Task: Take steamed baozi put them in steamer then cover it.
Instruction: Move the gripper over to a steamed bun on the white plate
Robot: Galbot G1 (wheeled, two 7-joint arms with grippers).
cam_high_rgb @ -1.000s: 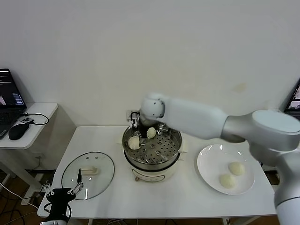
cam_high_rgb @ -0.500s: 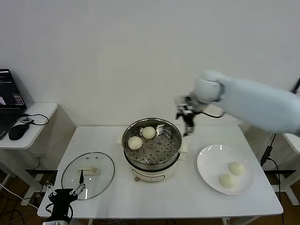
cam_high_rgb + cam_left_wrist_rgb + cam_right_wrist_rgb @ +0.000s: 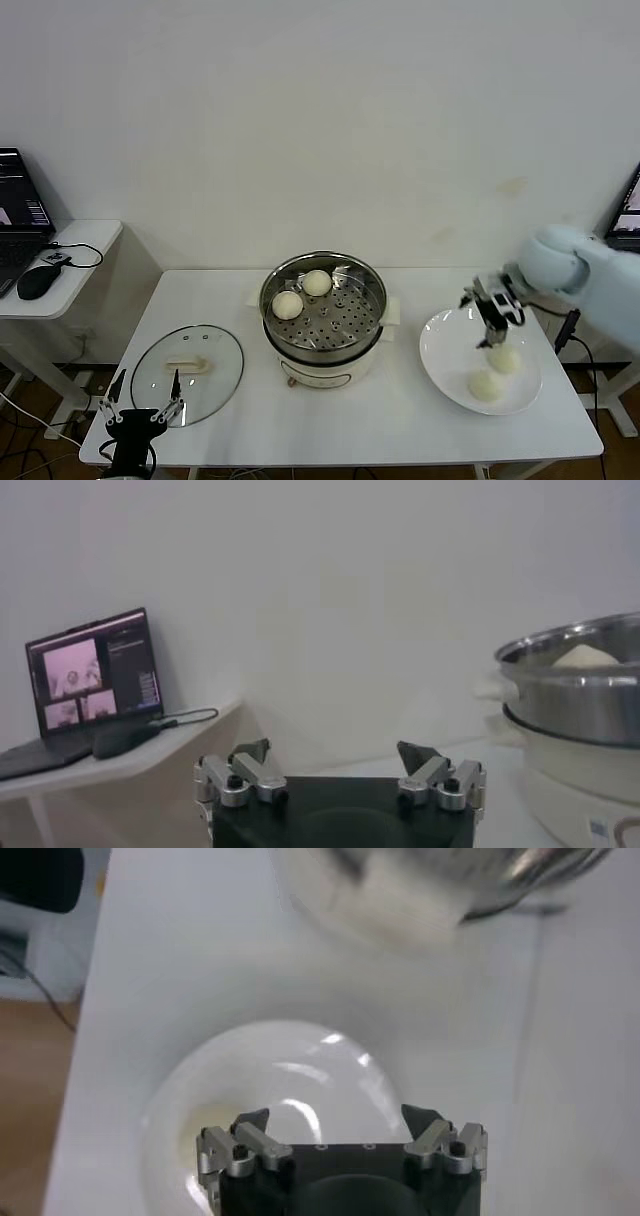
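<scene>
While the left gripper (image 3: 140, 412) hangs idle at the near left edge of the table (image 3: 400, 420), jaws spread and holding nothing, the cover (image 3: 187, 372) lies flat just beyond it, its cream handle up. At centre stands the steamer (image 3: 324, 316), uncovered, with two steamed baozi (image 3: 302, 294) on the far-left part of its perforated tray. To the right, two more buns rest on the white plate (image 3: 445, 345), toward its near right side. The right gripper (image 3: 492, 318) hovers above the plate's middle, jaws wide and empty; the nearer bun (image 3: 504, 359) lies just below and slightly toward the robot from the jaws. Being round, it offers no preferred grip axis. The right arm is clearly the closer. No brand or legible writing is discernible on the steamer or elsewhere.
</scene>
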